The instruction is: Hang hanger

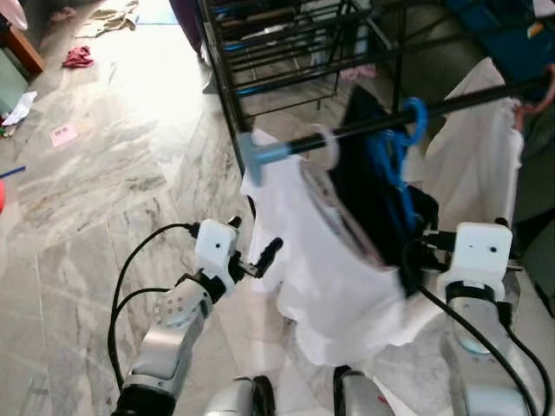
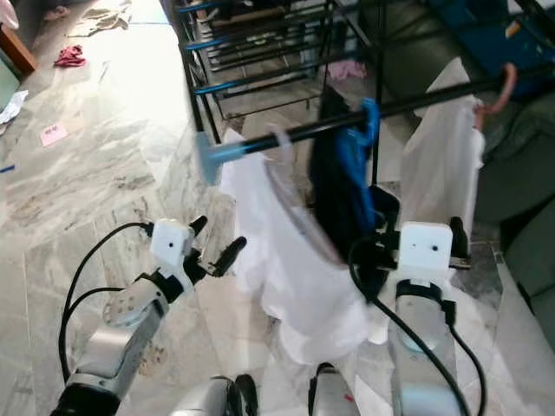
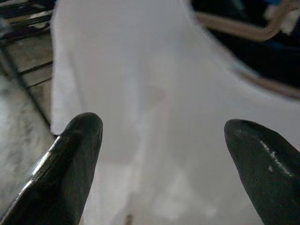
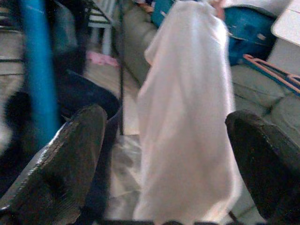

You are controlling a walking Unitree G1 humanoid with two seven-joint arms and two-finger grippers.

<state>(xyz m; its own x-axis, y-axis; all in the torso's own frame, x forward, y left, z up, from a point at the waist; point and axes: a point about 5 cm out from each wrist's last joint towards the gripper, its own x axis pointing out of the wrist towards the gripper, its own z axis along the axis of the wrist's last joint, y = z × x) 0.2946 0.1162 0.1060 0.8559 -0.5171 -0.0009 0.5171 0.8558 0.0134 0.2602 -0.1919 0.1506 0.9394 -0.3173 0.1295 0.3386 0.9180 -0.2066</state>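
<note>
Hangers already ride the black rail [image 1: 451, 102], which runs across and slightly upward ahead of both claws: a blue hanger [image 1: 401, 143] carrying a dark garment [image 1: 368, 191], a pale hanger [image 1: 328, 149] under a white shirt [image 1: 303, 260], and a pink hook [image 1: 539, 94] with a second white shirt [image 1: 475, 156] farther along. The blue hanger sits above and just inward of the right claw [image 4: 164, 154], whose wrist view shows its fingers spread wide with nothing between them, the blue plastic beside one finger and the far white shirt straight ahead. The left claw [image 1: 251, 260] is lower and off to the outer side, fingers [image 3: 70, 164] likewise wide apart and empty, facing the near white shirt at close range. My judgement is that the right arm is the nearer one to the blue hanger. Cloth hides most of each hanger's frame, and the right fingers are partly hidden behind the gripper's own white housing in the head views.
</note>
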